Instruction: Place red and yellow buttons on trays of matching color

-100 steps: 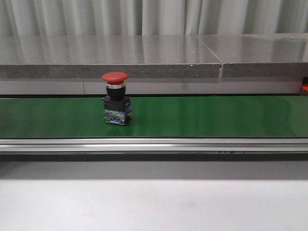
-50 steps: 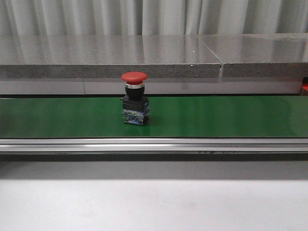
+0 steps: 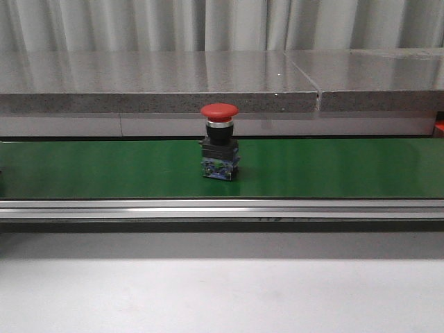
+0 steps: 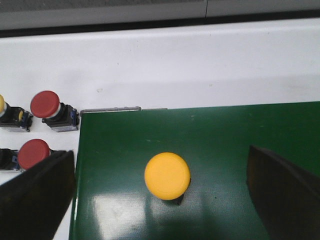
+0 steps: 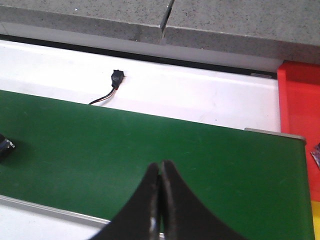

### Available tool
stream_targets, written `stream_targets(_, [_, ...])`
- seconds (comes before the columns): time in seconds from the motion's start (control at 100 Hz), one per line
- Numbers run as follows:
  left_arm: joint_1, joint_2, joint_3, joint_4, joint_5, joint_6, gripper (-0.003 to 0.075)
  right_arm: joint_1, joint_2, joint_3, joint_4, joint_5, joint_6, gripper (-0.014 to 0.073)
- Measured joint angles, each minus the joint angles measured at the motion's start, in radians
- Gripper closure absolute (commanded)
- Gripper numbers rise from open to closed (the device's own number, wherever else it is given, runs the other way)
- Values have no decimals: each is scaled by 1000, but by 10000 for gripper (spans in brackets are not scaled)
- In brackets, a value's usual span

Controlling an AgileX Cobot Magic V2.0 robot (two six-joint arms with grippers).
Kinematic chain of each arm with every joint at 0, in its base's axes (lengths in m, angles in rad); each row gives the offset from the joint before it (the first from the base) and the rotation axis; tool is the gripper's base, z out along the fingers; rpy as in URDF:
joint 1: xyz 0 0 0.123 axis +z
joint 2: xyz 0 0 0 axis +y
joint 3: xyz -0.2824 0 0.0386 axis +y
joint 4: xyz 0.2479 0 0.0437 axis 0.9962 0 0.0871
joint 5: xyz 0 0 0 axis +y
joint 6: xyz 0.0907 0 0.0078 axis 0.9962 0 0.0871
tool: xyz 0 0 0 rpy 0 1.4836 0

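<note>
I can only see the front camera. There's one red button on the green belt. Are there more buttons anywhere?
Observer: Yes. The left wrist view shows a yellow button standing on the green belt, between the open fingers of the left gripper.
Operator: Any more red ones?
Observer: Two red buttons sit off the belt's end on the white surface.
Operator: Where do red ones go?
Observer: The right wrist view shows a red tray past the belt's other end.
Operator: Is the right gripper ready to grab?
Observer: No, the right gripper is shut, hovering over bare belt.
</note>
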State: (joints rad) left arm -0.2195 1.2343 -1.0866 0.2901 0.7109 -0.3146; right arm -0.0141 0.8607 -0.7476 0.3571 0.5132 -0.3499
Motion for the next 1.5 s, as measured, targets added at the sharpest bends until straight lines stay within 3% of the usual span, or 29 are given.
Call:
stream_targets(0.4, [0, -220, 32, 41, 2, -74, 50, 0, 0, 0, 0, 0, 0, 661])
stream_targets(0.76, [0, -441, 246, 188, 0, -268, 50, 0, 0, 0, 0, 0, 0, 661])
stream_targets(1.04, [0, -652, 406, 198, 0, -294, 64, 0, 0, 0, 0, 0, 0, 661])
stream_targets(1.17, [0, -742, 455, 198, 0, -295, 198, 0, 0, 0, 0, 0, 0, 661])
stream_targets(1.43, [0, -849, 516, 198, 2, -299, 712, 0, 0, 0, 0, 0, 0, 661])
stream_targets(1.5, [0, -853, 517, 199, 2, -301, 739, 0, 0, 0, 0, -2, 0, 661])
